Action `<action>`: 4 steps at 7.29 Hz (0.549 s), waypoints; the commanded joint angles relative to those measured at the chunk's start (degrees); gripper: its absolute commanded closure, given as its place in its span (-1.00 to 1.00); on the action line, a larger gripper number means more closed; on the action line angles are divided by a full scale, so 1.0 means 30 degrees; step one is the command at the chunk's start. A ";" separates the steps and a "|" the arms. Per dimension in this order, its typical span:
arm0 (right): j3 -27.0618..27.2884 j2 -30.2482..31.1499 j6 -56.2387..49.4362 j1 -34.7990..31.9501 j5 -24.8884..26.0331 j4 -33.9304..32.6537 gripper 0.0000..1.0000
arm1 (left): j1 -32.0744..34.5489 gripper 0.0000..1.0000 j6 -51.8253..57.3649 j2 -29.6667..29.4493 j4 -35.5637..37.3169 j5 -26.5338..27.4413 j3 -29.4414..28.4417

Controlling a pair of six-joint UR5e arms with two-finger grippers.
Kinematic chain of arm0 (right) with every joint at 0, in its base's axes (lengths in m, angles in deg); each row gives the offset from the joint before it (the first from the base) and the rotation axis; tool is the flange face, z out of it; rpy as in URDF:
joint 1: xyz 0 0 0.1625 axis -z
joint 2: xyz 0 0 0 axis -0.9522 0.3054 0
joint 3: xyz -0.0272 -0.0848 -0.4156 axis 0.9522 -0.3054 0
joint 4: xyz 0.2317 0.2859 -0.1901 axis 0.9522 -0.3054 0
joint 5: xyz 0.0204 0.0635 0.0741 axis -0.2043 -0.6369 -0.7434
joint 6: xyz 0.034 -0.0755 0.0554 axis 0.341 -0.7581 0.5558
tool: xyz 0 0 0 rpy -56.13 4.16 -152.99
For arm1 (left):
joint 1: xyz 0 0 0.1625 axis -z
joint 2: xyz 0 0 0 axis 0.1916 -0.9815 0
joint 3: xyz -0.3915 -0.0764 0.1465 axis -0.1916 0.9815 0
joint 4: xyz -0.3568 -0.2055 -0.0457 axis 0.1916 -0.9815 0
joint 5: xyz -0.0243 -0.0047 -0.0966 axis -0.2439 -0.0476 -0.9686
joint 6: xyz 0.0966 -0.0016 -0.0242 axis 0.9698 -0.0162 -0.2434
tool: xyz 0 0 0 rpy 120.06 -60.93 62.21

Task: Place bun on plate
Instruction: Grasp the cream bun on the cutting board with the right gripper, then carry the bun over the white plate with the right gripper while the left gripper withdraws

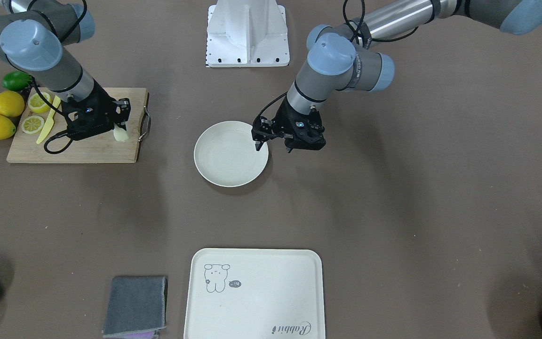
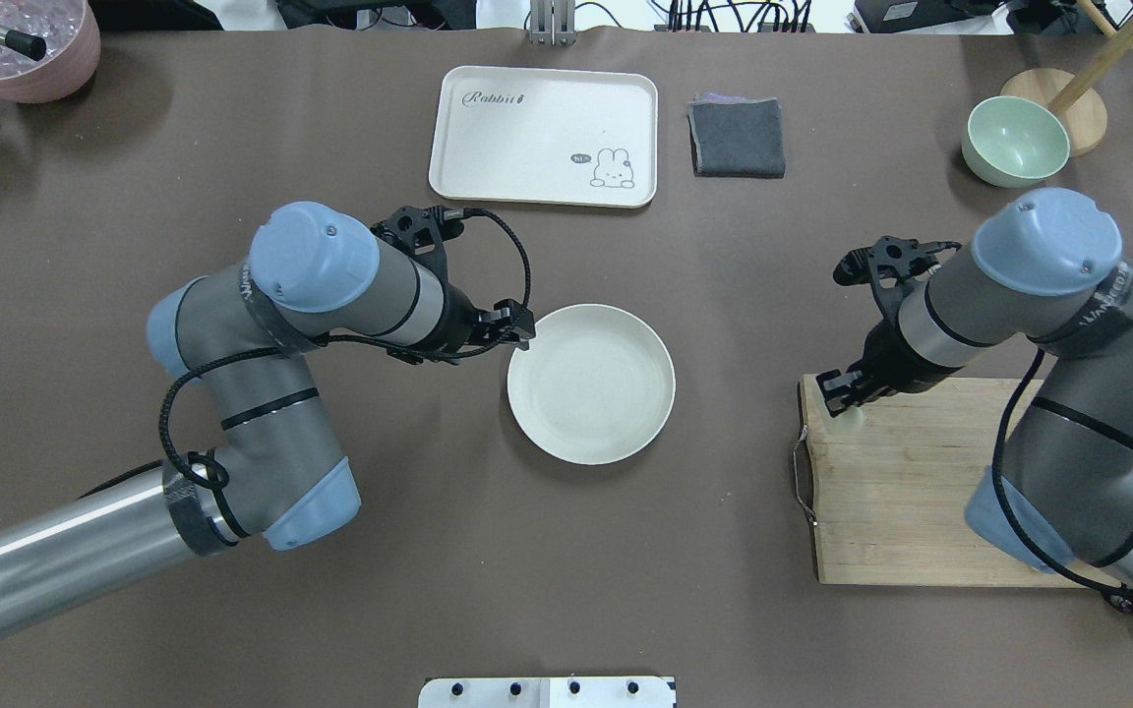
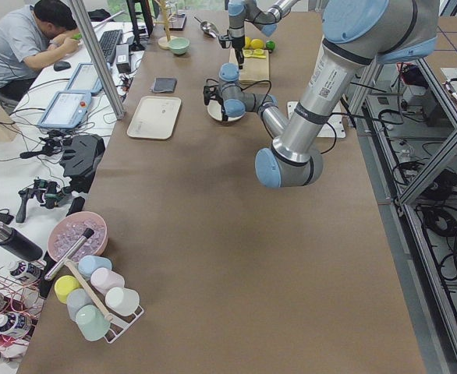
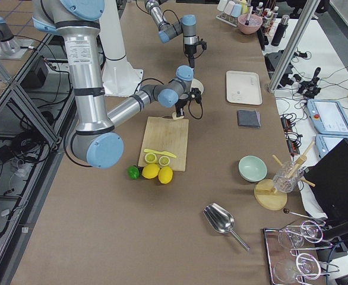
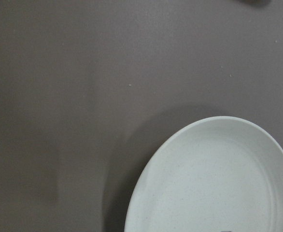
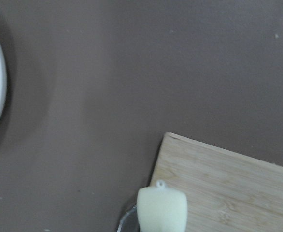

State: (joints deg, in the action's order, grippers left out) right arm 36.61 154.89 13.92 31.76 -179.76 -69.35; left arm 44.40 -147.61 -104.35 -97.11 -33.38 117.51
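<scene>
The bun is a small pale cream block at the cutting board's corner nearest the plate. The right wrist view shows the bun close up, low and centred, over the board's edge. My right gripper reaches down onto the bun and looks shut on it. The round off-white plate lies mid-table with nothing on it. My left gripper hangs over the plate's rim on the robot's left side. It appears open, and no fingers close over the plate.
Two lemons, a lime, lemon slices and a yellow knife sit at the board's far end. A cartoon tray, grey cloth, green bowl and pink bowl line the operators' side.
</scene>
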 commanded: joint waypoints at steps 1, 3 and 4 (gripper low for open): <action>-0.0472 -0.3937 0.1164 0.0241 0.0113 -0.2229 1.00 | 0.1620 -0.80 0.1281 0.2817 0.0049 -0.1886 0.2024; -0.3358 -0.7918 0.4061 0.1846 0.1828 -0.2293 1.00 | 0.3344 -0.80 0.3274 0.5081 0.0050 -0.3406 0.3090; -0.4971 -0.9040 0.4279 0.2144 0.2189 -0.2148 1.00 | 0.4137 -0.80 0.3864 0.5640 0.0049 -0.4259 0.3236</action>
State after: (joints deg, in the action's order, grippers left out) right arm 27.37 133.11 24.25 36.43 -175.36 -75.97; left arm 53.75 -138.70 -90.15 -96.95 -42.97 126.28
